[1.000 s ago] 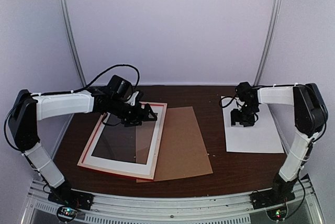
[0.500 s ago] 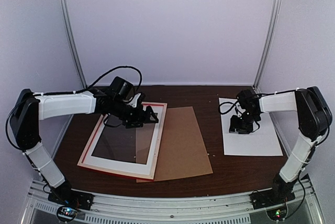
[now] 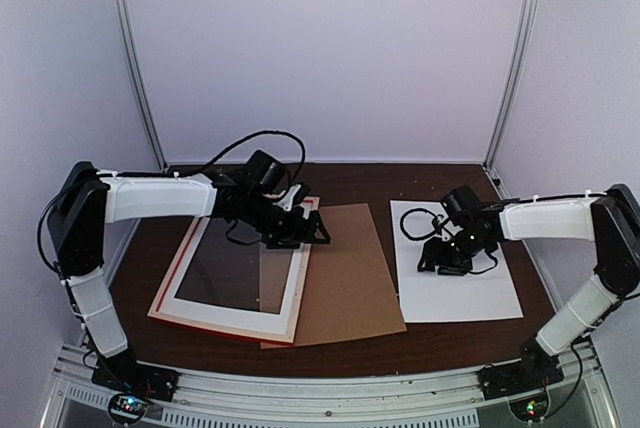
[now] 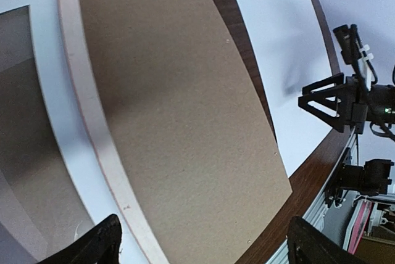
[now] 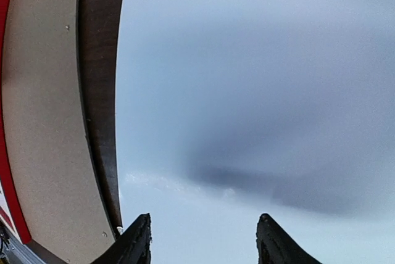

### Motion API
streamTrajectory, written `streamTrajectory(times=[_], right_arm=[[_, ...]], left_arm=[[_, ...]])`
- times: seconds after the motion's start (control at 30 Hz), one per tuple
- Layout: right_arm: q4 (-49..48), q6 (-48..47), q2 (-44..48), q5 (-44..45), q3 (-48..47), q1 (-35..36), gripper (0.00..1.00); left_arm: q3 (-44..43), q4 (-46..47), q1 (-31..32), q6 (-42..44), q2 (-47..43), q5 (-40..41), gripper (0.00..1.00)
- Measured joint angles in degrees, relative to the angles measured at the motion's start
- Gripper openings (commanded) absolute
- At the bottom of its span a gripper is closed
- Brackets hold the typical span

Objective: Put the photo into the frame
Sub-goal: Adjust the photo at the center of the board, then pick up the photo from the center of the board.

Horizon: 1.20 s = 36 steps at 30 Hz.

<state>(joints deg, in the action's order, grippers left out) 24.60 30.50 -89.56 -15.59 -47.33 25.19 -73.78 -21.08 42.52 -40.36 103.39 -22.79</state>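
Note:
The frame (image 3: 222, 320) lies at the left with its pale wood back (image 4: 86, 91) up and red outer edges showing. The photo (image 3: 460, 288) lies at the right as a plain white sheet, its printed side hidden. My right gripper (image 3: 432, 258) is low over the sheet's left part. Its jaws stand apart with nothing between them (image 5: 205, 239), and white paper (image 5: 247, 60) shows beneath them. My left gripper (image 3: 305, 231) hovers wide open over the frame's right edge. The left wrist view shows nothing between its fingertips (image 4: 207, 248).
A plain brown backing board (image 3: 345, 278) lies between the frame and the photo, partly tucked under the frame's right side. A glass pane (image 3: 235, 268) and a white mat sit inside the frame. Cage posts rise at the back corners, and a metal rail (image 3: 330, 393) runs along the near edge.
My right gripper has moved left and nearer, and the white sheet has slid left with it toward the board. My left gripper has shifted right, from over the frame's top to its right edge.

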Motion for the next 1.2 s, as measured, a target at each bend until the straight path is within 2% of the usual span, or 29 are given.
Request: streamTrajectory(times=[0.1,0.23,0.43,0.73,0.87,1.2], right_arm=[[3.0,-0.2,6.1,1.3,0.3,-2.1,0.66],[5.7,-1.9,12.6,4.7,-0.5,-9.6,0.69],[7.9,-4.7,11.5,7.3,-0.5,-21.8,0.71],[7.3,-6.9,10.6,7.9,2.4,-34.6,0.71],[7.1,-7.3,10.6,6.6,5.0,-37.3,0.70],[6.6,-8.4,10.5,3.5,6.6,-38.5,0.70]], left_arm=[[-4.3,0.0,2.5,0.0,4.0,-0.2,0.93],[-11.9,-0.1,5.6,0.1,10.7,-0.8,0.93],[-26.2,-0.8,9.8,0.2,23.1,-2.0,0.92],[-45.2,-3.7,14.8,-0.4,38.6,-2.9,0.90],[-50.6,-4.5,16.1,-1.2,42.8,-2.9,0.89],[-55.6,-8.3,16.4,-4.3,45.7,0.5,0.85]])
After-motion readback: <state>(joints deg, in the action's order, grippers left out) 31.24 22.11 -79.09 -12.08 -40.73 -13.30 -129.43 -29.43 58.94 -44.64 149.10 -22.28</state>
